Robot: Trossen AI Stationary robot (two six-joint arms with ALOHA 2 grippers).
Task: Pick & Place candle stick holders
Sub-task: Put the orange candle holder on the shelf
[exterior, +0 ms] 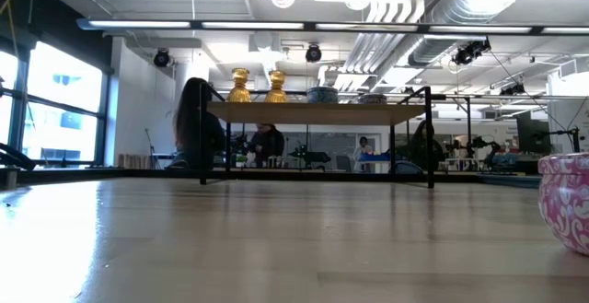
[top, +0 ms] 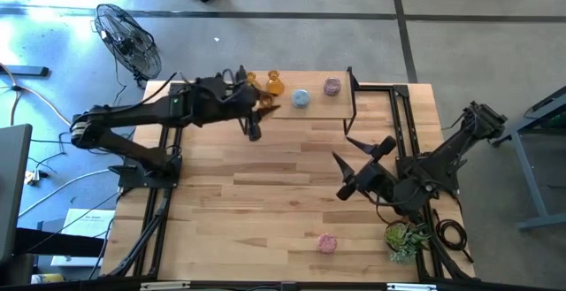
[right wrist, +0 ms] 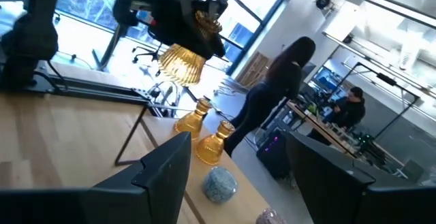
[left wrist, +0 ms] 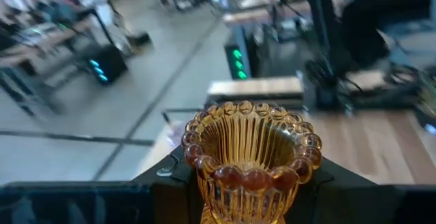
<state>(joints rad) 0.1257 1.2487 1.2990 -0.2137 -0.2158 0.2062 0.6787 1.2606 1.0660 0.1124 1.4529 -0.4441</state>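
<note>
Transport looks like the step in hand: the left tool (left wrist: 248, 203) pinches an amber holder (left wrist: 251, 157), raised above the tabletop (top: 265, 194) near the far shelf (top: 340, 107). Two amber holders (top: 273, 83), a blue one (top: 301, 98) and a pink one (top: 332, 86) stand there; another pink holder (top: 327, 243) waits near. Next probably comes lowering it upright beside them. The right tool (top: 354, 163) idles, spread.
</note>
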